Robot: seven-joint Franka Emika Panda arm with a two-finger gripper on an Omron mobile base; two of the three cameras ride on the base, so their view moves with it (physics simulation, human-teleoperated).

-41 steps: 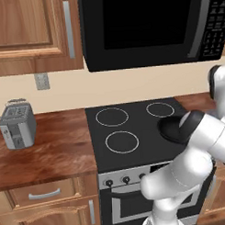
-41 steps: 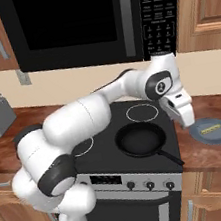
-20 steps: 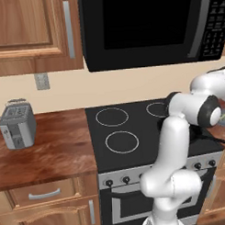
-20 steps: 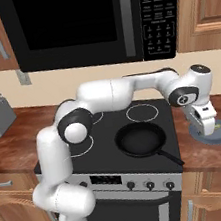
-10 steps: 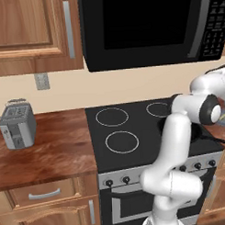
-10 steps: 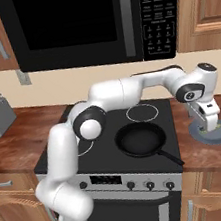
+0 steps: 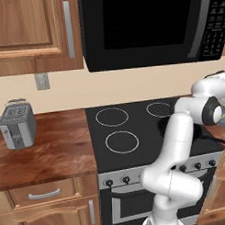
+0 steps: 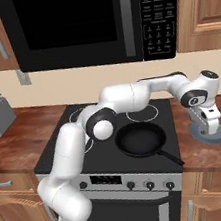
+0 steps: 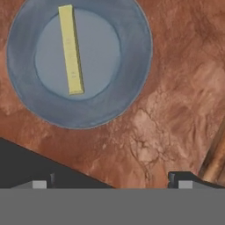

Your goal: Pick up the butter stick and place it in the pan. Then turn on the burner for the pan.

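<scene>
Hand view: the butter stick (image 9: 71, 49) is seen lying lengthwise up the plate (image 9: 132, 83), ahead and left of the opened, empty gripper (image 9: 110, 183).

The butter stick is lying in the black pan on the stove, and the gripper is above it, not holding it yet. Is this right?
Not quite. The butter stick is lying on the grey-blue plate on the counter beside the stove, as the hand view shows. The pan holds nothing. The gripper is above the plate, not holding the stick yet.
</scene>
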